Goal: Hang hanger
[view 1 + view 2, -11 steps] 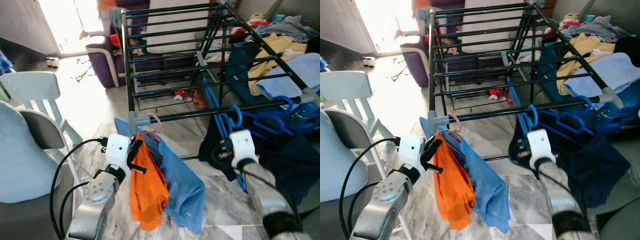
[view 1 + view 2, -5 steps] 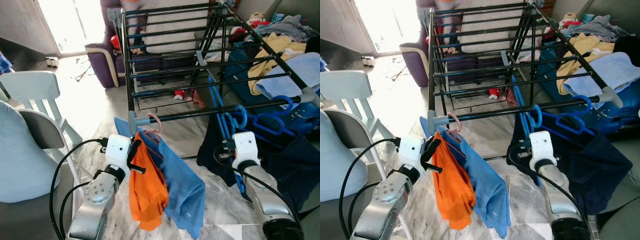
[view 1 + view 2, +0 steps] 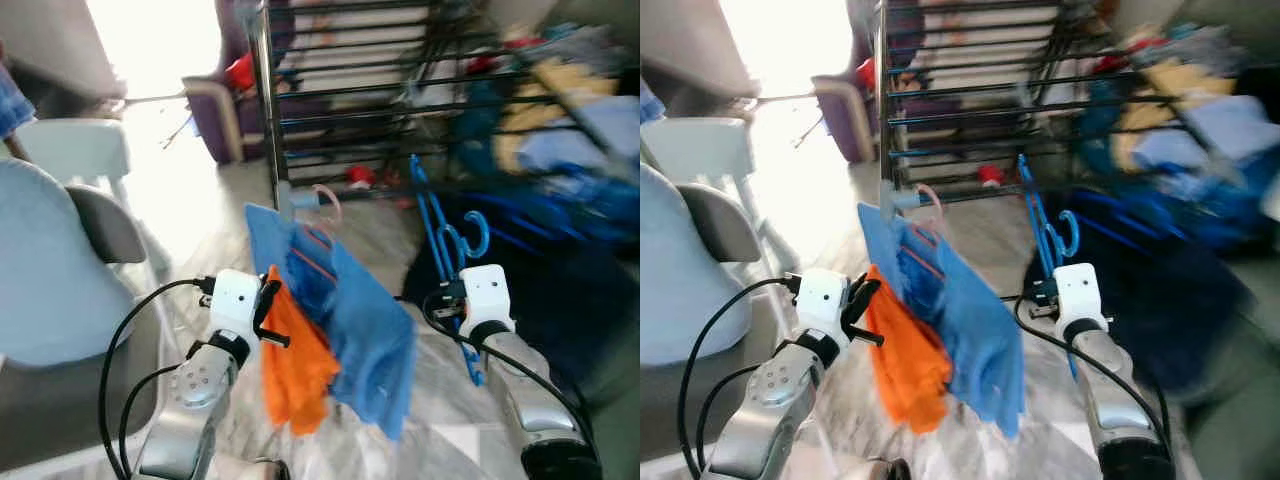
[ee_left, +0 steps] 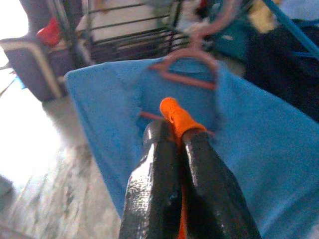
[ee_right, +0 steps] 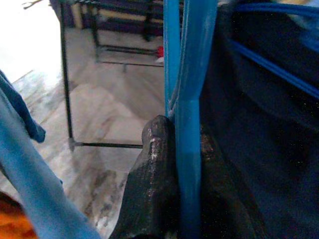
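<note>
The slim blue plastic hanger [image 3: 447,262], hook curled at 1 o'clock, stands upright, clamped in the right gripper [image 5: 180,144] before the black metal drying rack [image 3: 350,95]. At 9 o'clock, the left gripper [image 4: 175,137] pinches an orange cloth [image 3: 295,355] beside a blue towel [image 3: 355,320] on a pink hanger [image 4: 192,62].

Drying rack [image 3: 275,120] bars block straight ahead. Blue cloth [image 3: 350,310] and orange garment [image 3: 295,365] fill the middle; white chair [image 3: 70,150] crowds left. Open floor [image 3: 200,210] between chair and rack.
</note>
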Controlling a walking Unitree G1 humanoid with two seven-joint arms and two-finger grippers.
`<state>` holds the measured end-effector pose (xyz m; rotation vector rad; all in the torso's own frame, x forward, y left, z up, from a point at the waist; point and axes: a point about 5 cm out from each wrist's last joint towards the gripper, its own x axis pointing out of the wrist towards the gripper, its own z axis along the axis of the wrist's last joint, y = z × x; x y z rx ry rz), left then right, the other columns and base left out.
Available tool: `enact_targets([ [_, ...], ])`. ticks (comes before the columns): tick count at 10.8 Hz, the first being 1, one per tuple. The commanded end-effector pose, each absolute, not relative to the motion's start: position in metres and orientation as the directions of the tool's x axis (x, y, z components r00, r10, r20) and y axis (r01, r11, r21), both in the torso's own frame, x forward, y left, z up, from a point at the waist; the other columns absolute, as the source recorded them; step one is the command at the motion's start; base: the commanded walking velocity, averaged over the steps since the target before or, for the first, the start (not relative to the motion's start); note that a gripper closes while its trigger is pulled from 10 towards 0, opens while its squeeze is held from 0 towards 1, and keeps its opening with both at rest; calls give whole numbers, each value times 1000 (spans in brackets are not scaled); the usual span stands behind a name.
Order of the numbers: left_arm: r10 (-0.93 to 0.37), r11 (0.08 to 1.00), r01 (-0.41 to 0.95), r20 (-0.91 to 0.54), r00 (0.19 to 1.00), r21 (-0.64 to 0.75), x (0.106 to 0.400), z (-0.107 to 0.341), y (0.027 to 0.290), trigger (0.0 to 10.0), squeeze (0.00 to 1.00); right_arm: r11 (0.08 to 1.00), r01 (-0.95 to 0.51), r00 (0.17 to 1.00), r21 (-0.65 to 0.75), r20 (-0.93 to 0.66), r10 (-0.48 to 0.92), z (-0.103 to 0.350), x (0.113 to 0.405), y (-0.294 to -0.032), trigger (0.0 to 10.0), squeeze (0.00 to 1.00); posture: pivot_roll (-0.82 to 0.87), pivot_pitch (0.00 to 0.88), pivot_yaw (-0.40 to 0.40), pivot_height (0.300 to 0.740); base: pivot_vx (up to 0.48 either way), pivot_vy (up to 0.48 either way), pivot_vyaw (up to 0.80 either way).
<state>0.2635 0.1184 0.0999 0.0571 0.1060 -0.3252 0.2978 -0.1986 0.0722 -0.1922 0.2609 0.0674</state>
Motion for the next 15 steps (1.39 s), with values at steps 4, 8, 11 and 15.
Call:
enact_targets([
  [4,-316,945,322,-98,944,55,264,103,119,10000,0,980,-86,967,-180,-250,38,77,299,-197,10000,0,-49,0,51,740,-359,0,0],
  [8,-319,944,326,-100,942,59,264,103,118,10000,0,980,-78,967,-185,-252,29,77,300,-197,10000,0,-48,0,49,740,-377,0,0],
  [11,-321,943,328,-102,942,62,264,103,118,10000,0,980,-69,968,-188,-249,21,78,302,-196,10000,0,-43,0,46,740,-412,0,0],
  [15,-326,940,334,-100,940,69,264,103,117,10000,0,980,-73,969,-183,-245,26,79,305,-192,10000,0,-40,0,43,740,-399,0,0],
])
